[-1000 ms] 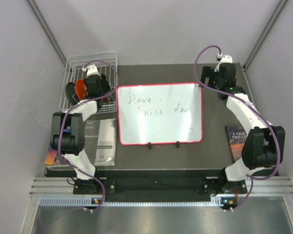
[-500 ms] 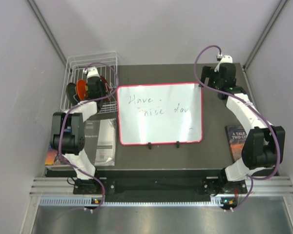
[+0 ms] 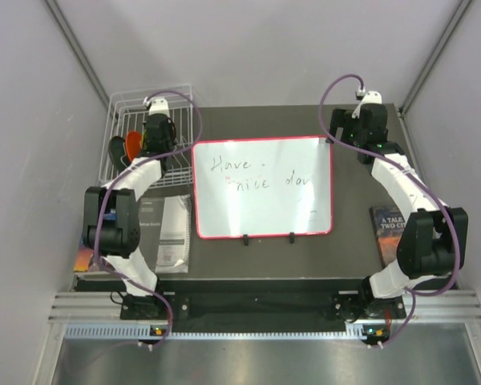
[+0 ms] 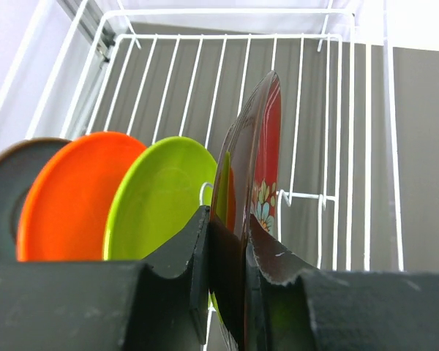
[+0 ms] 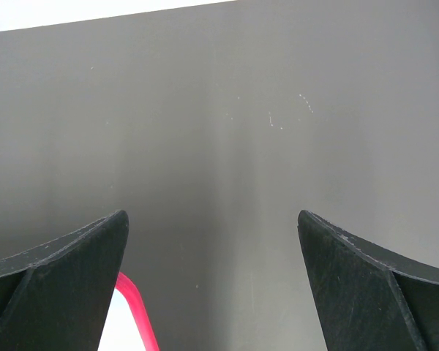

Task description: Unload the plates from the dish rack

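Note:
In the left wrist view my left gripper (image 4: 227, 219) is shut on the lower rim of the red plate (image 4: 267, 146), which stands on edge and shows pale flower markings. Left of it the lime green plate (image 4: 161, 190), the orange plate (image 4: 66, 197) and a dark plate (image 4: 4, 190) stand on edge in the white wire dish rack (image 4: 366, 161). In the top view the left gripper (image 3: 156, 132) is inside the rack (image 3: 128, 98) at the back left, beside the orange plate (image 3: 132, 147). My right gripper (image 5: 211, 219) is open and empty above bare table, at the back right in the top view (image 3: 342, 128).
A red-framed whiteboard (image 3: 260, 188) with writing lies mid-table, its left edge next to the rack; its corner shows in the right wrist view (image 5: 135, 314). A booklet (image 3: 172, 233) lies near the left arm. A book (image 3: 385, 224) lies at the right edge. Grey walls close both sides.
My left gripper has risen a little, shut on the red plate. The right arm has not moved.

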`<state>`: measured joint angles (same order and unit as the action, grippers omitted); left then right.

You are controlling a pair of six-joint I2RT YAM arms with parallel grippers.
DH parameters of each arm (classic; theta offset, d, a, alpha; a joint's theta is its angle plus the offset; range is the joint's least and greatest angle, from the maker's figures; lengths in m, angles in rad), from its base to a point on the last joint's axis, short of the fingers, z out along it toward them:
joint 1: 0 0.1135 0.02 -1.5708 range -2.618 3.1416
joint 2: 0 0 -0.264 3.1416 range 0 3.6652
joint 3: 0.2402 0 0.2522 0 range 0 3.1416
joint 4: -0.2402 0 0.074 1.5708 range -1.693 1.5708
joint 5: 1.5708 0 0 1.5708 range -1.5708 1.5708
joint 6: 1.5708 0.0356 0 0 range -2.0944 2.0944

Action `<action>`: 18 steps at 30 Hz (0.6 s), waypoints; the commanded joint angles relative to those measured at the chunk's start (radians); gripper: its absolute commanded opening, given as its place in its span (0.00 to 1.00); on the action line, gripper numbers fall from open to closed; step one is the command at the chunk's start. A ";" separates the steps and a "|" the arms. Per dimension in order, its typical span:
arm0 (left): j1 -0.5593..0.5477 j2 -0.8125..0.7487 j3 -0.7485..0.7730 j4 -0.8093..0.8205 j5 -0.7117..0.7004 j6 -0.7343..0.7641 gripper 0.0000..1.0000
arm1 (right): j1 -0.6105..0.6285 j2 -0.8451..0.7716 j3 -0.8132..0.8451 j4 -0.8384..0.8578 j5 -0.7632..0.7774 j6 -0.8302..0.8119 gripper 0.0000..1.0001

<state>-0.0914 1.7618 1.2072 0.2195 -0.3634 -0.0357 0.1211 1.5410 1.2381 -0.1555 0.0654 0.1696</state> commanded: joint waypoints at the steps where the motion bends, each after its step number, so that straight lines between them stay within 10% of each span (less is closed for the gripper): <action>1: -0.008 -0.123 0.045 0.061 -0.071 0.077 0.00 | 0.003 -0.010 0.000 -0.027 -0.044 0.004 1.00; 18: -0.007 -0.191 0.199 0.070 0.319 -0.244 0.00 | 0.003 0.011 0.199 -0.004 -0.277 0.021 1.00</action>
<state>-0.0990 1.5822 1.3586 0.1581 -0.2008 -0.1291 0.1215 1.5425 1.3304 -0.1913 -0.0837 0.1776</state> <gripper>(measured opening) 0.219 0.996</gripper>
